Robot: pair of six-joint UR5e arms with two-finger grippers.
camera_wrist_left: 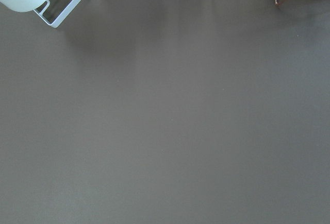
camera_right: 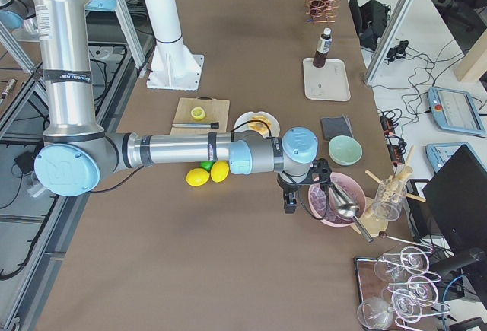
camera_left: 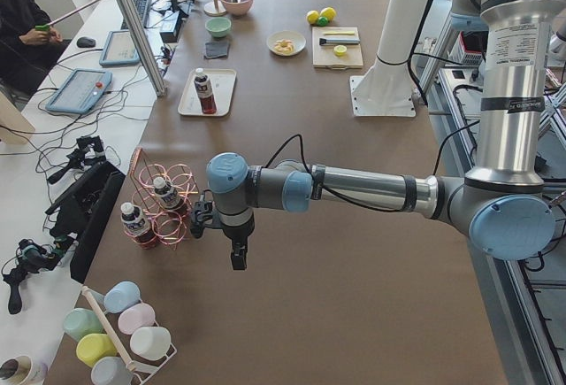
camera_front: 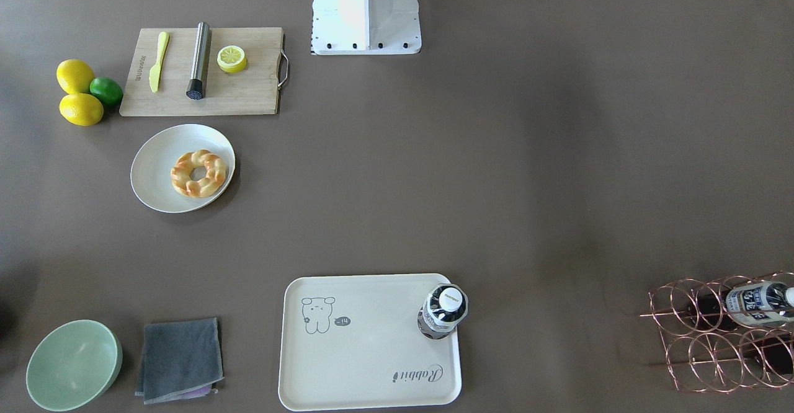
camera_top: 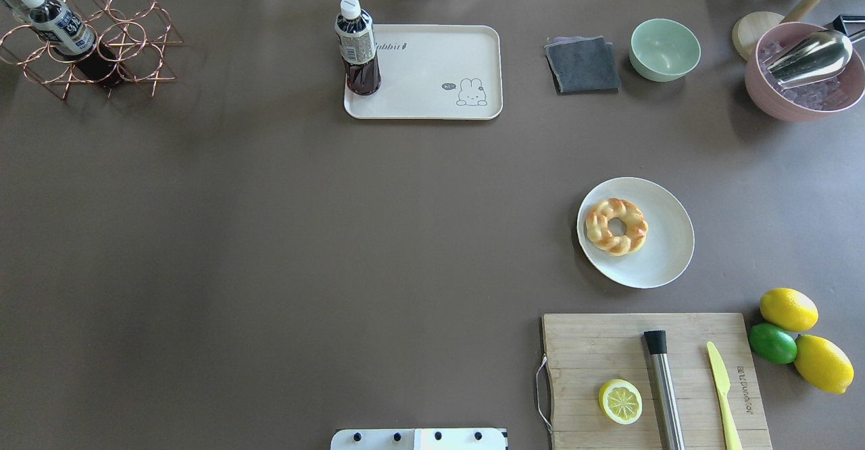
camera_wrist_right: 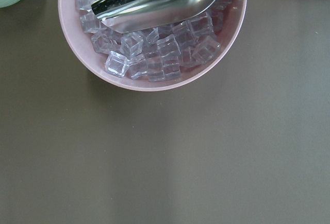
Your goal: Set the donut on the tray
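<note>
Golden and orange-streaked, the donut (camera_top: 615, 226) lies on a round plate (camera_top: 659, 261), well apart from the tray (camera_top: 432, 65), on the tray's right side and nearer to the robot. The task is not yet begun.

Neither pincer is near the tray. The right pincer (camera_right: 289, 202) hangs far off to the tray's right, just beside a pink bowl (camera_top: 753, 92) of ice cubes with a metal scoop in it. The left pincer (camera_left: 238, 257) hangs over the bare desk (camera_top: 270, 234) far to the tray's left. Both show only in the side views, so I cannot tell whether they are released or clenched.

Several things could go wrong, I think:
- The right pincer starts close to the pink bowl. A low sideways move could catch the rim or the scoop handle and spill ice.
- The donut looks soft and twisted. A pinch across the ring may squash it or let it slip, and a descent too deep could press the plate and make it slide.
- A bottle (camera_top: 358, 48) stands upright on the tray's left end. It is tall and narrow, so a carry that goes too far to that end could knock it over. The tray's right part, near the drawing, seems the safer place.
</note>
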